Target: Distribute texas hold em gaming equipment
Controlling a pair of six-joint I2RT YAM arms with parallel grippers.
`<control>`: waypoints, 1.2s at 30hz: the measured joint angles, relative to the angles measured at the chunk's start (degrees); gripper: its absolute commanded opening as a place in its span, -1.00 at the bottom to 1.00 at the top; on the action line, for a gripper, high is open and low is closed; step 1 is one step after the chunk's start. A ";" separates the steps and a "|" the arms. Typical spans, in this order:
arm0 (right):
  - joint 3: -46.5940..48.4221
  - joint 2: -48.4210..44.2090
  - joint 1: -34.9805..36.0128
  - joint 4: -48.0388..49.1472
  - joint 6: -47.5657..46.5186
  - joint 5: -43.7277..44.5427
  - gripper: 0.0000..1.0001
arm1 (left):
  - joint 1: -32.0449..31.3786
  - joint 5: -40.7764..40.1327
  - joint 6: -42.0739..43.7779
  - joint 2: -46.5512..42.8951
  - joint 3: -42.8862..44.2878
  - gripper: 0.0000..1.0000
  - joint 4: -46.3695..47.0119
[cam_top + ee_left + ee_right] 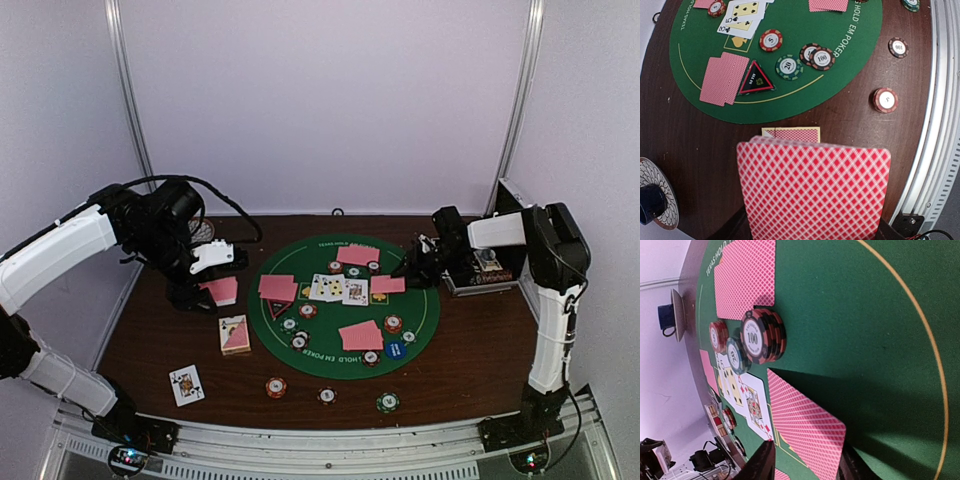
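Note:
My left gripper (212,289) is shut on a stack of pink-red-backed cards (812,192), held above the brown table left of the green mat (425,318). A card box (791,134) lies just in front of the stack. My right gripper (408,272) is low over the mat's right side with its jaws apart. A face-down card (805,422) lies between its fingers (762,462). A chip stack marked 100 (760,336) stands just past that card. Face-up cards (338,289), the red triangle (756,79), a blue disc (395,350) and chips lie on the mat.
Three loose chips (327,395) and a face-up card (186,384) lie on the table near the front edge. The chip case (485,270) stands at the right, behind my right gripper. The dark blue cup on its patterned plate (652,202) sits at the back left.

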 measured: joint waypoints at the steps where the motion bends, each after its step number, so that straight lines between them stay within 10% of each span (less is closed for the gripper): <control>1: 0.02 0.00 0.00 -0.76 -0.68 0.46 0.05 | 0.00 0.17 0.02 0.00 0.00 -0.57 -0.02; 18: 0.15 -15.37 10.51 -1.40 2.80 10.99 0.69 | 0.00 1.33 0.42 0.00 0.00 -0.58 -0.26; 36: -5.86 -18.88 37.42 24.94 23.50 12.46 0.63 | 0.00 0.02 -0.13 1.66 -0.15 -0.59 1.84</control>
